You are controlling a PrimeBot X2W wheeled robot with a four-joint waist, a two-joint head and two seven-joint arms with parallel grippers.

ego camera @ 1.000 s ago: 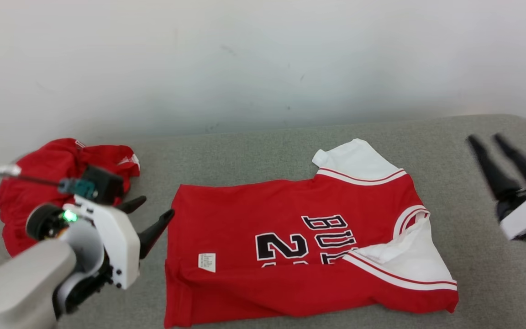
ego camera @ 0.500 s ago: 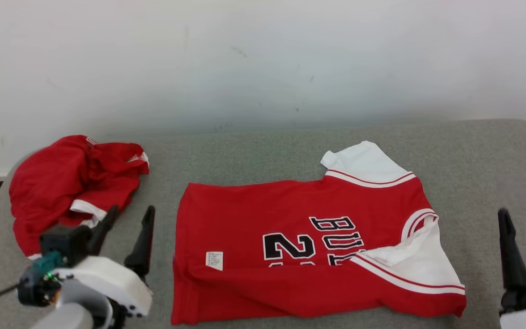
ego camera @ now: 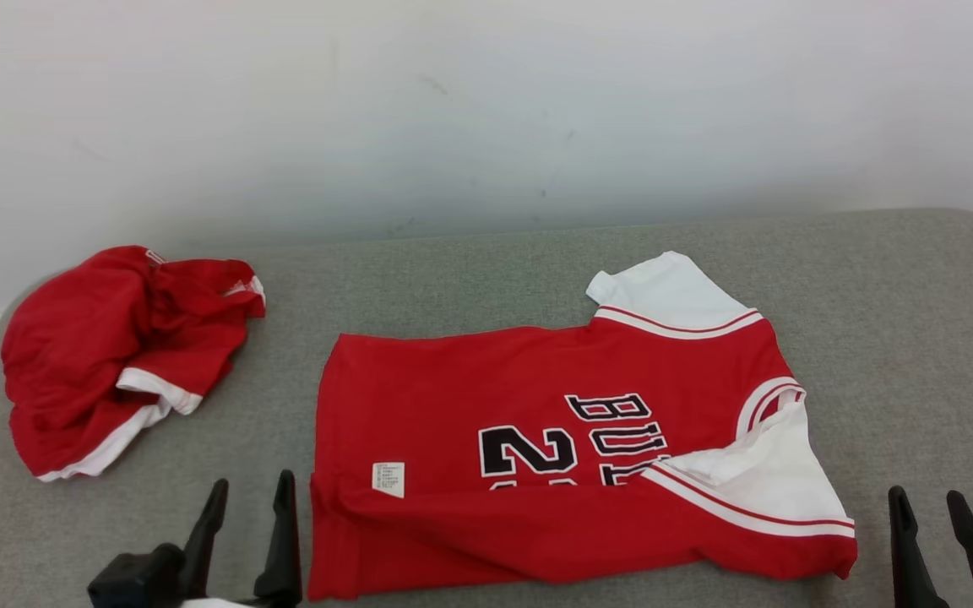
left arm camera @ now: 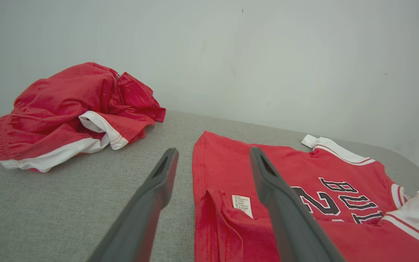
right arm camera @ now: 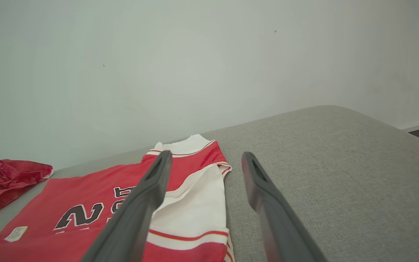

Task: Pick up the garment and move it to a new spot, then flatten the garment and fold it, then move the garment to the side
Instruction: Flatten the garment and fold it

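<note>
The garment (ego camera: 537, 447) is a red jersey with white sleeves and black lettering. It lies spread on the grey padded surface (ego camera: 470, 270) with its near edge folded over itself. My left gripper (ego camera: 252, 481) stands open at the bottom left, just left of the jersey's hem, holding nothing. In the left wrist view the left gripper (left arm camera: 213, 151) points over the hem of the garment (left arm camera: 289, 171). My right gripper (ego camera: 926, 494) is open at the bottom right, apart from the jersey's white sleeve. The right wrist view has the right gripper (right arm camera: 206, 154) beside the sleeve end of the garment (right arm camera: 86, 203).
A crumpled pair of red shorts (ego camera: 106, 355) with white trim lies at the far left; the shorts (left arm camera: 67, 109) sit left of my left fingers. A pale wall (ego camera: 486, 110) rises right behind the surface. Bare grey padding lies right of the jersey.
Both arms have drawn back toward the bottom edge. The left gripper stayed near the shorts and the jersey's hem; the right dropped from mid-height. The jersey has not moved.
</note>
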